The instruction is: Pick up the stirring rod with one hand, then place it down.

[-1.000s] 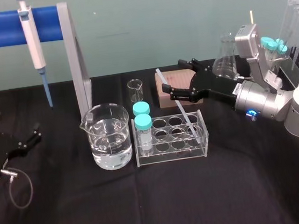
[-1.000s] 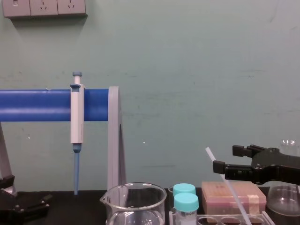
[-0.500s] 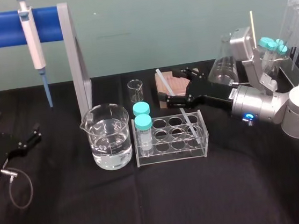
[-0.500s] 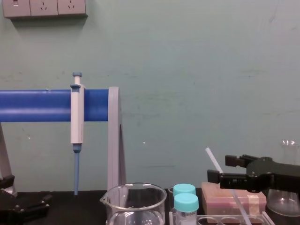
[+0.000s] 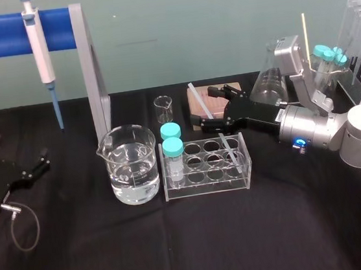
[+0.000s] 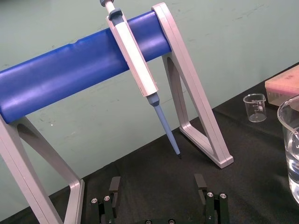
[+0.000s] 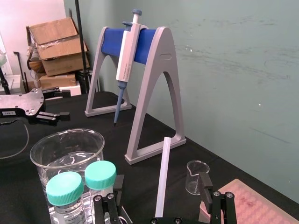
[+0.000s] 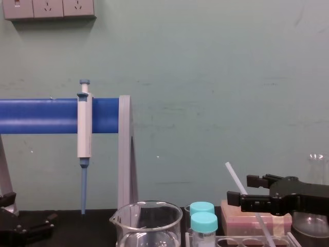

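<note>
The stirring rod (image 5: 218, 134) is a thin whitish stick leaning in the clear tube rack (image 5: 206, 185), its upper end tilted toward the back left. My right gripper (image 5: 202, 105) reaches in from the right and is open, one black finger on each side of the rod's upper part. In the right wrist view the rod (image 7: 161, 179) stands between the spread fingers (image 7: 113, 196) without touching either. The chest view shows the right gripper (image 8: 239, 187) level with the rod (image 8: 234, 175) near its top. My left gripper (image 5: 31, 168) rests open at the table's left edge.
A beaker of water (image 5: 131, 163) and two teal-capped vials (image 5: 172, 147) stand left of the rod. A small beaker (image 5: 163, 107), a pinkish box (image 8: 234, 218) and a flask (image 5: 268, 76) sit behind. A pipette (image 5: 39, 47) hangs on the blue stand, back left.
My right gripper has sunk lower and moved in around the rod's upper part, still open. The rod and the left arm have not moved.
</note>
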